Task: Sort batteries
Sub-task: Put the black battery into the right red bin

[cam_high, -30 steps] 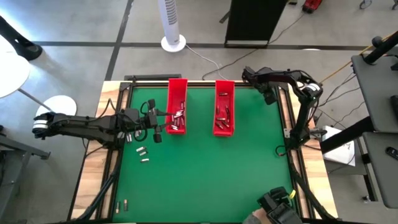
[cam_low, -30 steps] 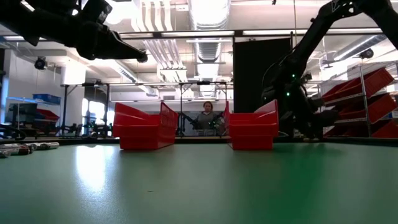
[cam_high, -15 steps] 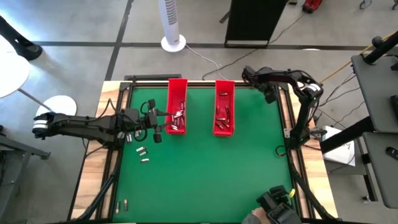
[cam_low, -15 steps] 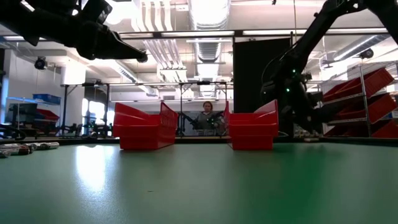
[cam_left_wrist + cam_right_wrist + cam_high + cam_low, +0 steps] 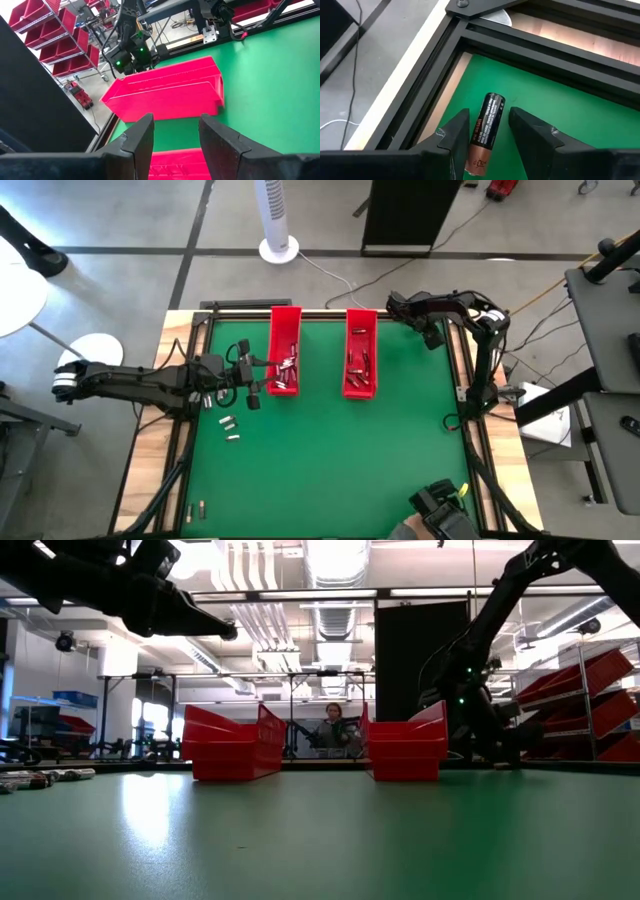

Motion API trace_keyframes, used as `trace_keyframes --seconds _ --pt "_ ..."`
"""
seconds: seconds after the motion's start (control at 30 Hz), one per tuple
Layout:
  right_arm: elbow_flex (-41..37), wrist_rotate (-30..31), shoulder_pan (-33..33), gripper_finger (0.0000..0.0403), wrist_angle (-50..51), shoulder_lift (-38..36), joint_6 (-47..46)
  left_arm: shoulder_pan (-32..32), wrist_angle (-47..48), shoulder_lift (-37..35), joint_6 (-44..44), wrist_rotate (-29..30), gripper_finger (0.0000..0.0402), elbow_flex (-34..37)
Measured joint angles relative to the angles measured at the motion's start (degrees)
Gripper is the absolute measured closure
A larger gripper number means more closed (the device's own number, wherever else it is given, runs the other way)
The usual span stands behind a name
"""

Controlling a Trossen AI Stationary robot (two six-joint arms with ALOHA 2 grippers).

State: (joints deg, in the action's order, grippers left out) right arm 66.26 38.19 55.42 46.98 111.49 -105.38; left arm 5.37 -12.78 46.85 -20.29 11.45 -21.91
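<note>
The right gripper [image 5: 487, 137], in the high view's upper right, is open around a black-and-copper cylindrical battery [image 5: 485, 134] on the table; once gripped, it should travel level to the right-hand long red plastic tray [image 5: 360, 352] before letting go. The left gripper [image 5: 175, 137] hovers open over the left-hand red tray [image 5: 285, 348].

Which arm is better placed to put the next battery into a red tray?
The right. Its gripper has a battery between its fingers, near the right tray. The left gripper is open and empty above the left tray.
</note>
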Motion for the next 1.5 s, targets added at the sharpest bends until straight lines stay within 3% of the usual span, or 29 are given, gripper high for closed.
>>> trace_keyframes --seconds 0.17,0.4,0.5,0.73,0.93,1.23,1.5 --pt "0.08 -0.46 0.04 0.0282 0.41 0.23 3.64 0.00 0.09 0.00 -0.01 0.01 0.0265 0.00" --pt "0.08 -1.37 -0.64 0.0340 1.10 0.25 7.73 0.00 0.09 -0.17 -0.07 -0.09 0.0265 0.00" --pt "-0.21 -1.61 -1.96 0.0358 2.00 0.29 9.03 0.00 -0.03 -1.25 -0.25 -3.18 0.0265 0.00" --pt "-0.50 -3.23 -6.02 0.0347 2.71 -3.22 16.93 0.00 2.97 -4.82 -0.23 -6.39 0.0265 0.00" --pt "-0.48 4.41 -13.38 0.0349 3.65 -12.67 23.04 0.00 3.95 -6.62 0.21 -6.41 0.0265 0.00" --pt "-0.37 13.39 -33.41 0.0350 -0.98 -24.63 32.38 0.00 -1.48 -5.02 1.63 -6.47 0.0265 0.00" --pt "-0.37 15.81 -34.60 0.0349 0.95 -25.83 33.50 0.00 -3.78 -3.17 2.35 -6.48 0.0265 0.00"
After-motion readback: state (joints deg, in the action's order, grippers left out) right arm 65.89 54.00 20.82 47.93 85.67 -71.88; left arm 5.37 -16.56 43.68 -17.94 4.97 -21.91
